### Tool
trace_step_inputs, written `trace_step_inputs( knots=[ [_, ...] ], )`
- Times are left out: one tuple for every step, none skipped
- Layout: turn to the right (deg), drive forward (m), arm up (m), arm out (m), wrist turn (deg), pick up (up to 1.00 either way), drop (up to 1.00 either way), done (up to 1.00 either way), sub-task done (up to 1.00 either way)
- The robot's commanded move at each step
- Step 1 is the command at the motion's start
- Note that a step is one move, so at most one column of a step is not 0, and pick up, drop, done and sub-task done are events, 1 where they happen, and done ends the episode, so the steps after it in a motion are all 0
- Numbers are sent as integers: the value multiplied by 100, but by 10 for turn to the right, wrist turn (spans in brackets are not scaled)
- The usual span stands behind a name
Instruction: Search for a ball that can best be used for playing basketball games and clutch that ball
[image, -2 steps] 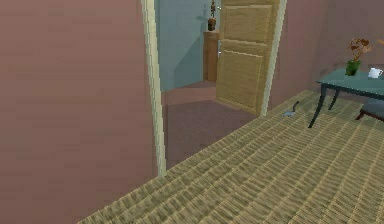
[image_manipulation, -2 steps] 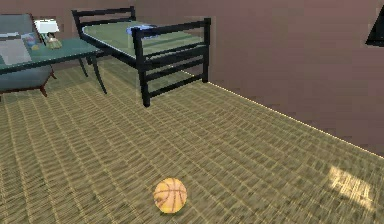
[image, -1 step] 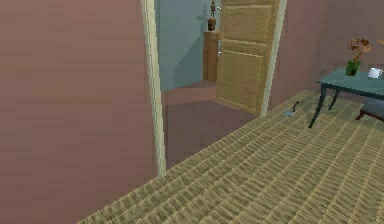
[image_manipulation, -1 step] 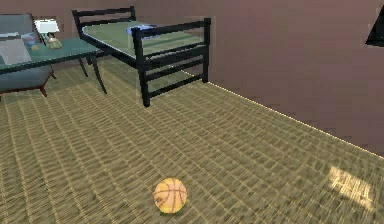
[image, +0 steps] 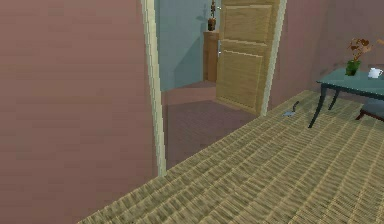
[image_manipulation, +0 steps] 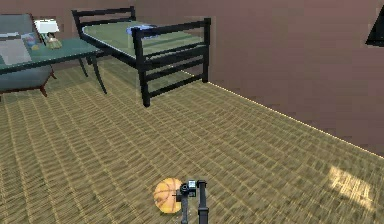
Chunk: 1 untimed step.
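Ball (image_manipulation: 166, 196), round and orange, lies on the woven carpet (image_manipulation: 110, 150) at 6 o'clock in the arm side view, close to the bottom edge. The gripper (image_manipulation: 186, 194) is at the ball's 3 o'clock side, at the tip of the dark arm (image_manipulation: 202, 214) that rises from the bottom edge. I cannot tell how the fingers are set, whether they touch the ball, or whether the gripper holds anything, since the ball rests on the carpet right by them.

Farther out, at 12 o'clock, a bed (image_manipulation: 150, 45) with a dark frame and a green mattress stands along the mauve wall (image_manipulation: 300, 60). At 10 o'clock, just beside the bed's end, is a teal desk (image_manipulation: 45, 62) with a small white-topped thing (image_manipulation: 46, 28) on it and a grey chair (image_manipulation: 14, 52) at its 9 o'clock side.

In the forward view the same carpet fills the near part from 6 to 4 o'clock. A pink partition (image: 70, 100) takes up the 9 o'clock side. At 12 o'clock a doorway (image: 190, 90) has its panelled door (image: 245, 55) swung wide. Beyond it, far back, stands a wooden cabinet (image: 211, 58) with a dark vase (image: 212, 18) on top. At 3 o'clock a teal table (image: 345, 85) bears a plant (image: 354, 55) and a white cup (image: 374, 72). A small grey thing (image: 292, 110) lies on the floor near the table's leg, too small to name.
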Motion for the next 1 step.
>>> trace_step_inputs(
  knots=[
    [0, 0, 0, 0, 450, 0, 0, 0, 0]
  ],
)
